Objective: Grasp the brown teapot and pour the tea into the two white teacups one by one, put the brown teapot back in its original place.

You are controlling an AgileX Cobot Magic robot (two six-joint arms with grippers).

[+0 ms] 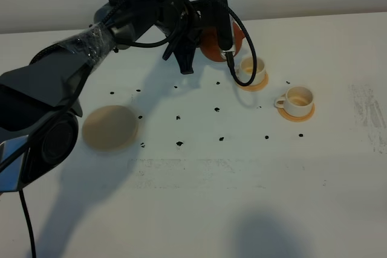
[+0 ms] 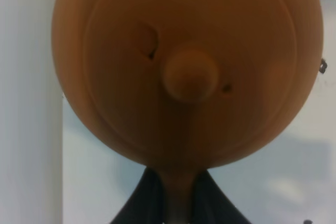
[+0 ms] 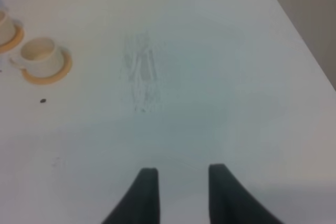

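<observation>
The brown teapot (image 1: 210, 46) hangs off the table at the back, just left of and behind the farther white teacup (image 1: 253, 68). My left gripper (image 1: 207, 26) is shut on its handle. In the left wrist view the teapot's knobbed lid (image 2: 189, 74) fills the picture, with the left gripper (image 2: 178, 205) clamped on the handle below it. The nearer white teacup (image 1: 297, 99) stands to the right and also shows in the right wrist view (image 3: 40, 54). The pale beige coaster disc (image 1: 109, 127), the original place, lies bare at the left. My right gripper (image 3: 182, 179) hovers over bare table with its fingers parted and nothing between them.
Each cup sits on a small orange coaster (image 1: 299, 115). Several small black specks (image 1: 179, 144) are scattered over the white table (image 1: 199, 209). A scuffed patch (image 3: 140, 74) marks the table's right side. The left arm's cable (image 1: 239, 74) loops down beside the farther cup.
</observation>
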